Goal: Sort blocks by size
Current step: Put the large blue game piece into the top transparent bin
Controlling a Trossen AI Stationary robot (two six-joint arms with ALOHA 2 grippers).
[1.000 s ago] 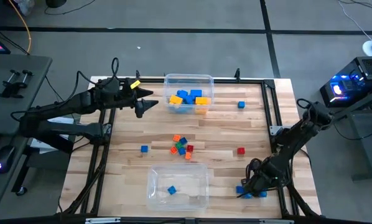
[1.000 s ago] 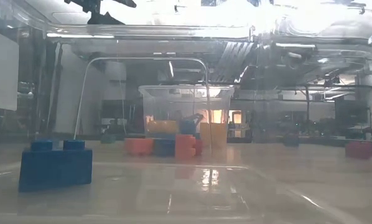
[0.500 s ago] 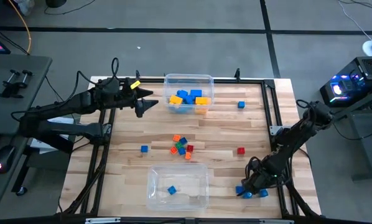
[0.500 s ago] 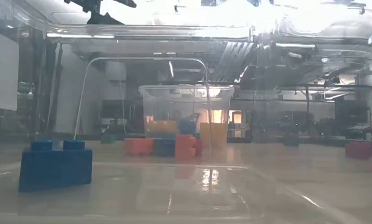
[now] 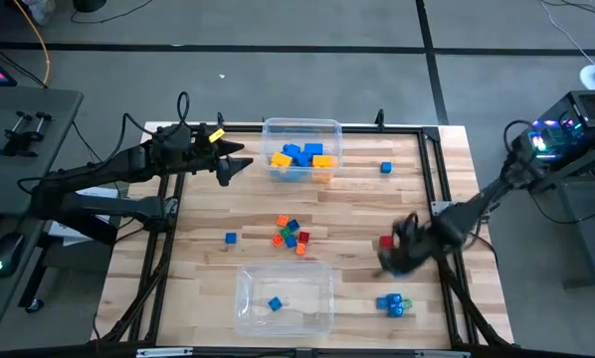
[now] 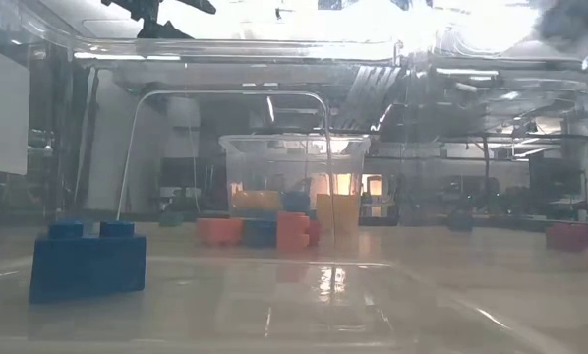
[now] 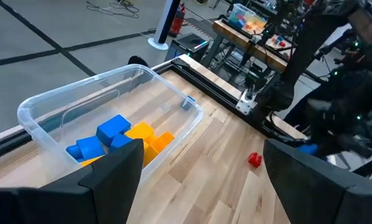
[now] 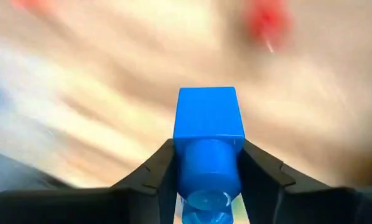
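Right gripper (image 8: pixel 208 171): fingers pinch a blue block (image 8: pixel 209 134) between them. In the right wrist view the block sits squarely in the gap, one dark finger pressed on each side, its square end sticking out past the fingertips and its round stud facing the camera. In the high view this gripper (image 5: pixel 398 249) is blurred; it hangs above the tabletop (image 5: pixel 357 214) to the right of the central cluster of small blocks (image 5: pixel 291 235), just beside a lone red block (image 5: pixel 385 241). A bit of the held block can be made out at its fingertips in the high view.

Left gripper (image 5: pixel 240 165): fingers spread apart, nothing between them. It hovers well to the upper left of the central cluster, just left of the far clear bin (image 5: pixel 301 126). The left wrist view shows its two dark fingers (image 7: pixel 114 174) wide apart, looking over that bin (image 7: pixel 61 99).

Blocks, placed from the central cluster:
- Far bin, above the cluster: larger blue and yellow blocks (image 5: pixel 302 157) piled inside.
- Near clear bin (image 5: pixel 284 270), below the cluster: one blue block (image 5: pixel 275 304) inside; in the low view it stands up close (image 6: pixel 88 264).
- Small blue block (image 5: pixel 230 238) to the left, alone on the wood.
- Small blue block (image 5: pixel 385 168) to the upper right, near the far bin.
- Blue blocks with a bit of green (image 5: pixel 391 304) to the lower right, near the tabletop's front right corner, below the right gripper and apart from it.
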